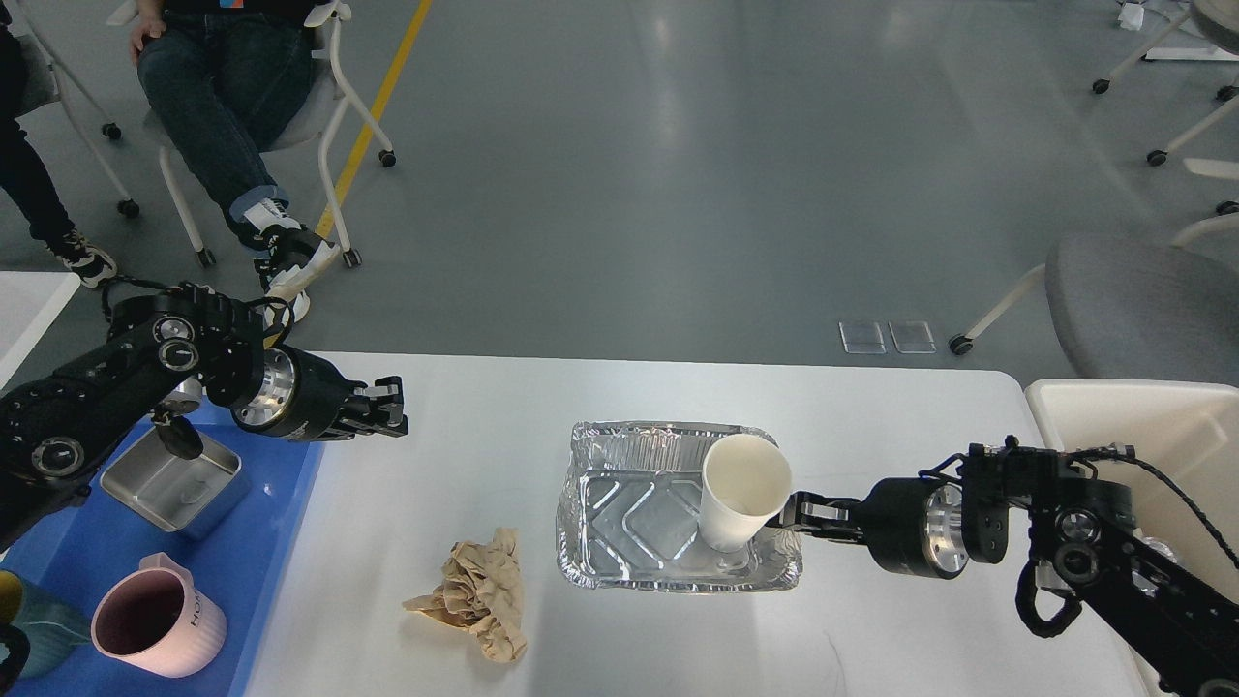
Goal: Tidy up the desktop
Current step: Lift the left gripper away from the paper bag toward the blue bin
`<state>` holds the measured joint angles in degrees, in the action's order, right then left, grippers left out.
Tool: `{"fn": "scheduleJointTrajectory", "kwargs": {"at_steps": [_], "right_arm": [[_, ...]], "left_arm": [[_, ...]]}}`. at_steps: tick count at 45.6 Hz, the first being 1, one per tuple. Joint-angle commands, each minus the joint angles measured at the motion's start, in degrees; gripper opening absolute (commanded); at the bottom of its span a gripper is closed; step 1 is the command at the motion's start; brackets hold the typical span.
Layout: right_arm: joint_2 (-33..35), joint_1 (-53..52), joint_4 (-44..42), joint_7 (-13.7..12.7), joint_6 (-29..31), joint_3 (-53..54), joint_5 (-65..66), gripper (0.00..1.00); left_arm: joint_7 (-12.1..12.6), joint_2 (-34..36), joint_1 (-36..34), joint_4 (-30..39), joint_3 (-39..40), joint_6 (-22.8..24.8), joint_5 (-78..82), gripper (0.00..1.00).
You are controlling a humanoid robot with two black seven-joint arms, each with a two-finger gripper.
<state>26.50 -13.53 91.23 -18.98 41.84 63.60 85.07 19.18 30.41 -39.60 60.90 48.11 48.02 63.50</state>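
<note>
The white desktop point(871, 416) holds a crumpled brown paper ball point(479, 600) at the front and a silver foil tray point(629, 450) in the middle. A white paper cup point(740, 499) stands in the foil tray's right end. My left gripper point(392, 409) is open and empty. It hovers over the desktop's far left, well behind and left of the paper ball. My right gripper point(786, 513) reaches in from the right and sits against the cup's right side. Its fingertips are hidden behind the cup.
A blue tray point(261, 571) at the left holds a steel container point(172, 484), a pink mug point(160, 624) and a teal cup point(29, 634). A cream-white bin point(1162, 416) stands at the right edge. A grey chair point(1142, 310) and seated people are beyond the table.
</note>
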Motion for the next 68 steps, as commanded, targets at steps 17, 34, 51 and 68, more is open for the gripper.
{"fn": "scheduleJointTrajectory", "kwargs": {"at_steps": [17,34,51,68], "right_arm": [[0.3,0.3,0.0,0.0,0.0,0.6,-0.1,0.00],[0.3,0.4,0.3,0.0,-0.2,1.2,-0.1,0.00],[-1.0,0.5,0.3,0.0,-0.6,1.4,-0.1,0.00],[-1.1,0.4,0.4,0.0,-0.6,2.3,-0.1,0.00]], "left_arm": [[-41.5,3.4,12.4,-0.1,21.8,-5.4,-1.0,0.97],[-42.8,14.6,19.9,1.0,21.3,-12.0,-1.5,0.97],[-39.4,41.4,24.8,1.1,11.0,-2.8,-1.1,0.97],[-39.4,59.1,24.4,1.0,11.4,7.0,-0.9,0.97]]}}
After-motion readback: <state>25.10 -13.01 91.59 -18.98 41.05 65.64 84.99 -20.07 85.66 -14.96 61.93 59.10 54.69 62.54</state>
